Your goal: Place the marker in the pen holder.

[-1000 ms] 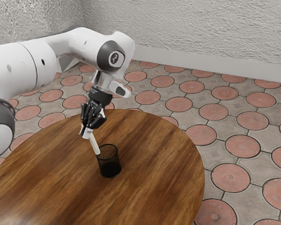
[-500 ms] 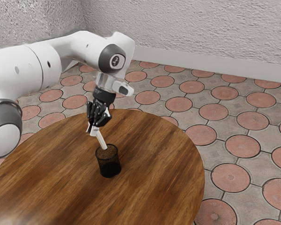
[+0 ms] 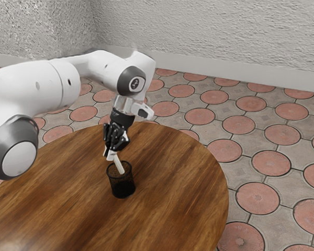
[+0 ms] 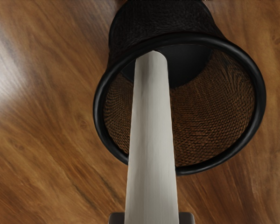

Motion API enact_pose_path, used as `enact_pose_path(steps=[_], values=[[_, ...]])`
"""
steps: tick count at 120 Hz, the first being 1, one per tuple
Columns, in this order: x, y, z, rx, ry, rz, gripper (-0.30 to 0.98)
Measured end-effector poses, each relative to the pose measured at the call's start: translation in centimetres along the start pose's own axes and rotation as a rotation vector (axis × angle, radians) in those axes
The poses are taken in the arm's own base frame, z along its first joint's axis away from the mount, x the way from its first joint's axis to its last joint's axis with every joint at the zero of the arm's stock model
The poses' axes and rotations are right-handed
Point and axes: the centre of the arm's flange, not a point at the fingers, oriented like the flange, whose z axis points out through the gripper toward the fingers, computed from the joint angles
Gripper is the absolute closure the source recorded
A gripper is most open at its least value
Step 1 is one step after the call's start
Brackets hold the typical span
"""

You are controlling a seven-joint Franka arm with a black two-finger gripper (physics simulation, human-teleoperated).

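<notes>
One pale marker (image 3: 119,165), tilted, tip at mouth of holder (image 3: 122,187). Gripper (image 3: 111,153) closed on its upper end. Probably light, stiff, slick; best held high, clear of rim (image 4: 260,98).

Your two views shared the pen holder (image 3: 122,186) and table (image 3: 172,172).
Your exterior camera, at the arm's (image 3: 29,91) side and well back, looked down toward the wall (image 3: 225,34); your wrist camera looked along the marker (image 4: 151,135) into the pen holder from close above.
</notes>
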Motion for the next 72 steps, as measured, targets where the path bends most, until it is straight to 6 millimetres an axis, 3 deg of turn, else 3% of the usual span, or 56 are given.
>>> enact_pose_path(steps=[18,40,46,52,62,72], values=[[0.6,-0.2,0.7,0.004,0.002,-0.002,0.75],[0.6,-0.1,0.5,-0.006,0.013,-0.004,0.37],[0.0,0.0,-0.4,-0.008,0.032,-0.003,0.3],[-2.3,0.2,-2.9,-0.013,0.097,-0.003,0.24],[-8.8,-0.1,-7.9,-0.014,0.269,-0.011,0.17],[-15.1,-1.8,-10.5,-0.017,0.438,-0.041,0.12]])
